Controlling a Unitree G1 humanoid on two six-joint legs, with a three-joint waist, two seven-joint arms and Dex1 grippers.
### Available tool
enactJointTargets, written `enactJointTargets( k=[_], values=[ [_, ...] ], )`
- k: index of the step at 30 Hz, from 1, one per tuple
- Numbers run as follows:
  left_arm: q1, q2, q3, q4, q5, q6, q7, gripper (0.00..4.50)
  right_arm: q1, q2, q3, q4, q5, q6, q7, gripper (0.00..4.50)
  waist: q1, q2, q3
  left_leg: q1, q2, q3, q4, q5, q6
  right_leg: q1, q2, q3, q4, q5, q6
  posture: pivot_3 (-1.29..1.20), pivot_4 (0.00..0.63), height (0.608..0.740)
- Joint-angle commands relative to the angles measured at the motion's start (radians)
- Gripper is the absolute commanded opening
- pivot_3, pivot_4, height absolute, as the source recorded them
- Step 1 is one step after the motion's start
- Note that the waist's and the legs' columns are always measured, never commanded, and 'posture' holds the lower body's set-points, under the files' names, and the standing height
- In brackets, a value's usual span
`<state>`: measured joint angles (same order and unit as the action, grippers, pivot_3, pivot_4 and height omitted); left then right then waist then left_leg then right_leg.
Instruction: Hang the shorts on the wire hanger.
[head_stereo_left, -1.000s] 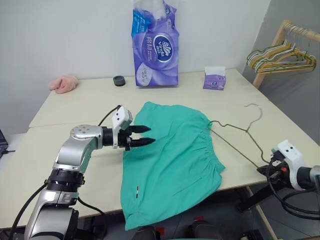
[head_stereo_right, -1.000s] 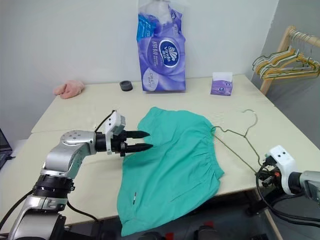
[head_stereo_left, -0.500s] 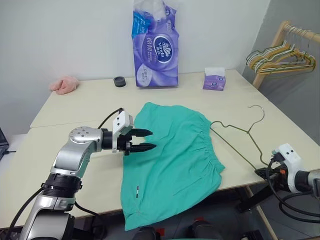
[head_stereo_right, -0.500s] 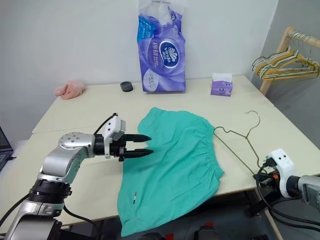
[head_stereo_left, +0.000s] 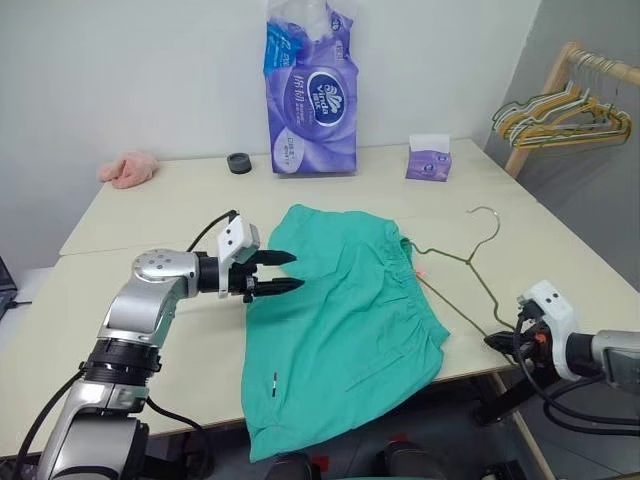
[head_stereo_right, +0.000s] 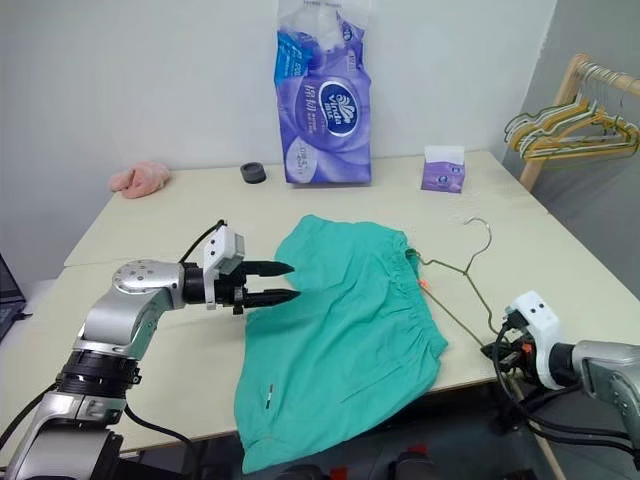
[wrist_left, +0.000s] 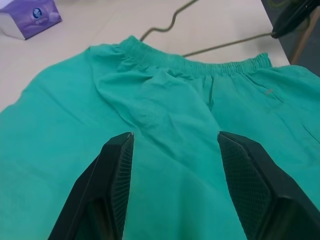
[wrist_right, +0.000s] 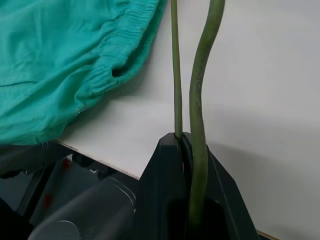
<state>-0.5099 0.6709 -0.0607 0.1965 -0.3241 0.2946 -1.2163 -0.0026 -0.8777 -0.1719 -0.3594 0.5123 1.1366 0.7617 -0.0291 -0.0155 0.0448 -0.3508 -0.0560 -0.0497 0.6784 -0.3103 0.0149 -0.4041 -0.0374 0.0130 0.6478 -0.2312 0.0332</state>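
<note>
Right wrist view: right end effector (wrist_right: 187, 145) clamps the wire hanger (wrist_right: 200, 85); left end effector (head_stereo_left: 285, 272) wide above the shorts (head_stereo_left: 340, 320).

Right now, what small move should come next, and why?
Probably lower the open left gripper onto the shorts and pinch the cloth: it hovers over them, holding nothing, while the right gripper is shut on the wire hanger beside the waistband.

Far corner of wire hanger (head_stereo_left: 455, 262) slips in at the waistband of the shorts (head_stereo_left: 340, 320); whether under or inside the cloth, cannot tell. Near corner is hidden inside the pinched right gripper (wrist_right: 186, 142). Shorts' lower hem hangs over the table (head_stereo_left: 150, 215) edge, its end in view just above the frame bottom.
</note>
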Motion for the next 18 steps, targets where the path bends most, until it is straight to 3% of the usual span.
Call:
enactJointTargets(
  k=[1, 8, 13, 18],
  values=[
    [-0.043, 0.007, 0.030, -0.006, -0.001, -0.012, 0.016, 2.81, -0.060, -0.023, 0.047, 0.061, -0.034, -0.056, 0.010, 0.00, 0.000, 0.000, 0.000, 0.000, 0.000, 0.000, 0.000, 0.000, 0.000, 0.000, 0.000, 0.000, 0.000, 0.000, 0.000, -0.07, 0.004, 0.740],
    [-0.059, -0.004, 0.027, -0.027, -0.003, 0.008, 0.042, 2.81, -0.218, -0.006, 0.133, 0.209, -0.034, -0.077, 0.058, 0.00, -0.001, 0.000, 0.000, 0.000, 0.000, 0.000, 0.000, 0.000, 0.000, 0.000, 0.000, 0.000, 0.000, 0.000, 0.000, -0.07, 0.013, 0.740],
    [-0.068, -0.018, 0.030, -0.040, -0.010, 0.025, 0.066, 2.81, -0.391, 0.075, 0.178, 0.373, -0.036, -0.064, 0.066, 0.00, -0.003, 0.000, 0.000, 0.000, 0.000, 0.000, 0.000, 0.000, 0.000, 0.000, 0.000, 0.001, 0.000, 0.001, 0.000, -0.06, 0.010, 0.740],
    [-0.077, -0.030, 0.040, -0.053, -0.015, 0.053, 0.103, 2.81, -0.463, 0.110, 0.209, 0.418, -0.058, -0.107, 0.070, 0.00, 0.000, 0.000, 0.000, -0.001, 0.000, 0.000, 0.000, 0.000, 0.000, -0.001, 0.000, 0.001, 0.000, 0.001, -0.001, -0.05, 0.008, 0.740]
  ],
)
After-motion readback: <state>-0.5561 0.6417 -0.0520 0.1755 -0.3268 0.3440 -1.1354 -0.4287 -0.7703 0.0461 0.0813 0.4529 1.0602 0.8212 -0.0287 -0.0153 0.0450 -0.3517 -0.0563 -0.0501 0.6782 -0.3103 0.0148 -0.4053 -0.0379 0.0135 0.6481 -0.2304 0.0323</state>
